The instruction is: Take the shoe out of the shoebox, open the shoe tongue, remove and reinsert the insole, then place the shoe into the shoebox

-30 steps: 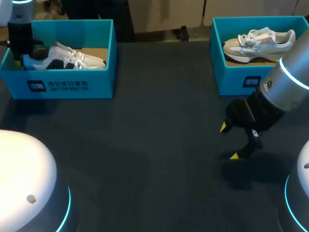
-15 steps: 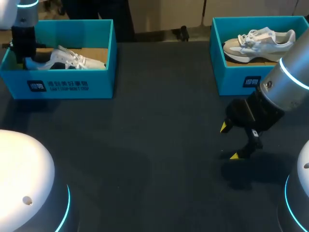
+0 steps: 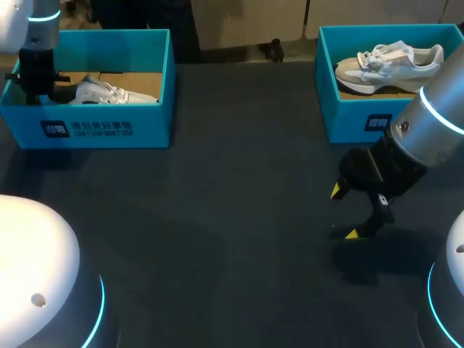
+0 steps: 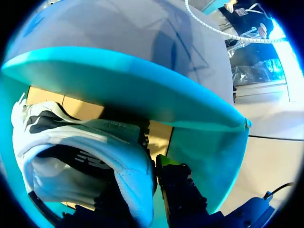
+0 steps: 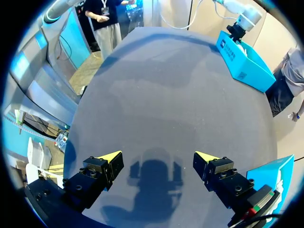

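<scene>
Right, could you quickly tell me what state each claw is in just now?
Left claw: closed on the heel of the white and black sneaker, inside the teal cardboard shoebox.
Right claw: open, holding nothing.

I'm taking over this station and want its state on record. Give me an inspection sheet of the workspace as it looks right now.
Surface: dark table, with two teal boxes along its far side.
Job's things: the left box holds a white and dark shoe; the right box holds a beige shoe.
Clutter: nothing seen.
Grippers: the left gripper is down inside the left box, shut on the heel of the white and dark shoe. The right gripper is open and holds nothing, over the table in front of the right box.
Cables: nothing seen on the table.
Surroundings: nothing seen reaching over the table.
</scene>
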